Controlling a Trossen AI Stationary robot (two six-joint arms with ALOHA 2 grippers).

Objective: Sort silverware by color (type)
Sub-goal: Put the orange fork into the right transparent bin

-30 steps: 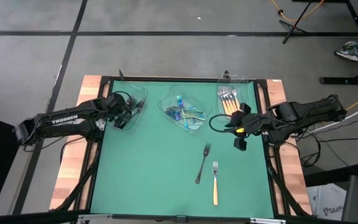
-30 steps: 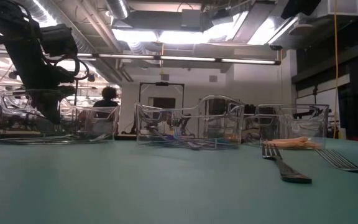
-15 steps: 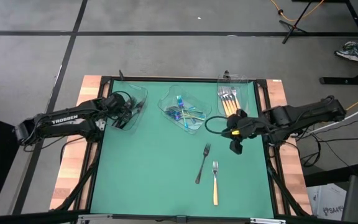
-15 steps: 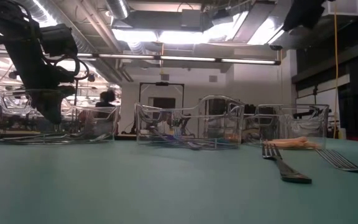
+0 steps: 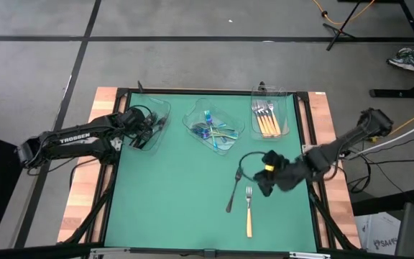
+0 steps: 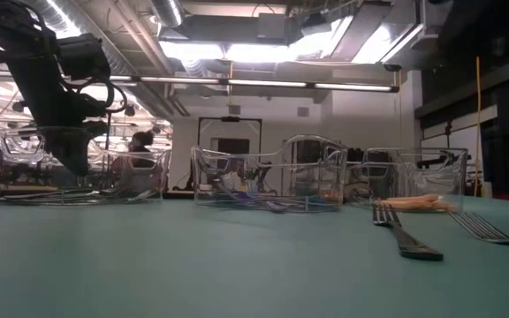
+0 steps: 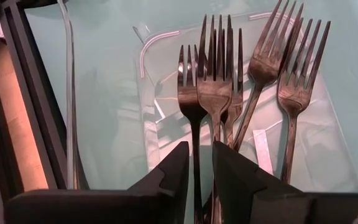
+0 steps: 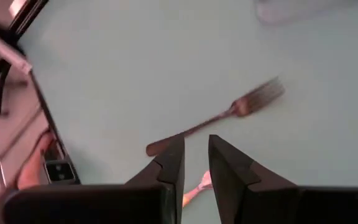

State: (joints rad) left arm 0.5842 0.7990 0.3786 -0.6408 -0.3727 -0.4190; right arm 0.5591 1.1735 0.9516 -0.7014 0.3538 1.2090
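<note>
My left gripper (image 5: 146, 131) (image 7: 201, 163) hangs inside the clear left tray (image 5: 158, 109), slightly open over several dark forks (image 7: 260, 68) lying on its floor. My right gripper (image 5: 262, 187) (image 8: 196, 157) hovers slightly open and holding nothing, above the green mat just right of two loose forks. One is a dark fork (image 5: 234, 191) (image 8: 229, 115) and one an orange-handled fork (image 5: 249, 213); both lie flat. Iridescent utensils (image 5: 213, 131) fill the middle tray. Orange-handled forks (image 5: 264, 119) lie in the right tray. My left gripper has the handle of one dark fork (image 7: 197, 146) running back into the narrow gap between its fingers, which lie along the handle and slant down into the tray. The tines (image 7: 216, 50) rest over the other forks. The fingers hide the exact place of contact.
The three clear trays stand in a row along the mat's far side. Open green mat (image 5: 171, 194) spreads over the near and left parts. Black frame rails and wooden boards (image 5: 81, 187) border the mat. A cable loops by the right gripper.
My right gripper has swung from beside the right tray toward the table's near edge and somewhat left, ending close to the two loose forks on the mat. Its arm has stretched out along the way. The forks have not moved.
</note>
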